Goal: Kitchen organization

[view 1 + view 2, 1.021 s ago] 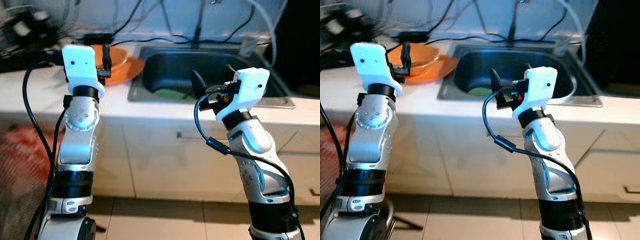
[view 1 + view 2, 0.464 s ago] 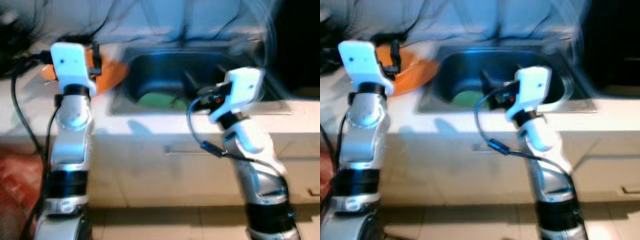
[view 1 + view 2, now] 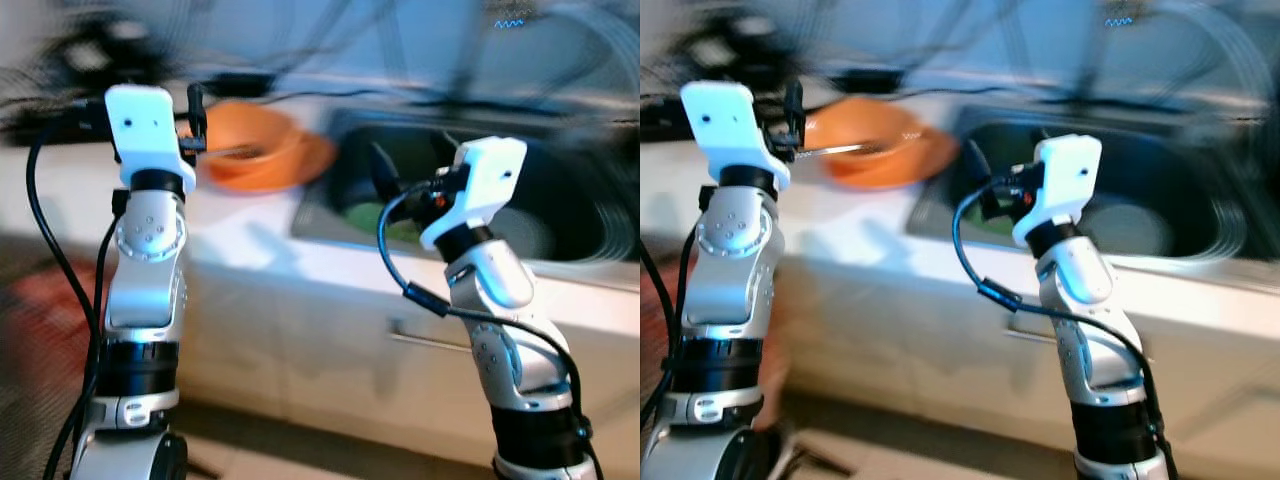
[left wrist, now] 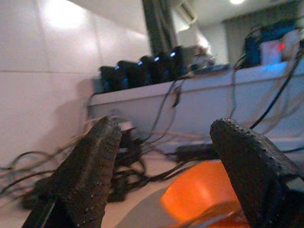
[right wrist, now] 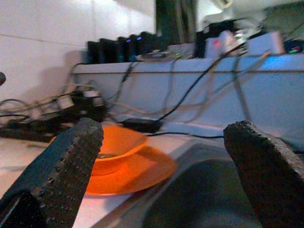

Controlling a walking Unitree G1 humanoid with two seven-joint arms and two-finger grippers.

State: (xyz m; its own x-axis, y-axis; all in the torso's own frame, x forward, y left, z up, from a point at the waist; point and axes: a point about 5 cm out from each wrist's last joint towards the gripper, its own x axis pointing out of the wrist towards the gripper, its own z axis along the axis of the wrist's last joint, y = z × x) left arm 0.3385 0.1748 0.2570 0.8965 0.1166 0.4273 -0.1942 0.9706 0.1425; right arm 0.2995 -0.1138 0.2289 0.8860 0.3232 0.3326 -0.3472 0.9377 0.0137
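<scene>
Both arms raised before a white counter [image 3: 250, 235]; head views blurred. Left gripper [image 4: 166, 161] held above the counter near an orange bowl [image 3: 245, 150] resting on an orange plate [image 3: 305, 165], fingers spread wide, empty; right gripper [image 5: 166, 161] held at the front edge of a dark sink [image 3: 520, 215], fingers likewise wide apart, empty; a green item [image 3: 365, 215] lies in the sink; black cables [image 5: 199, 85] run along the back wall.

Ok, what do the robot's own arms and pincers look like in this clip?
Both arms are silver, jointed segments with black bands and white box-shaped wrist housings. Loose black cables loop along each. The left pincer and right pincer each have two long black fingers with a studded, bumpy grip texture.
</scene>
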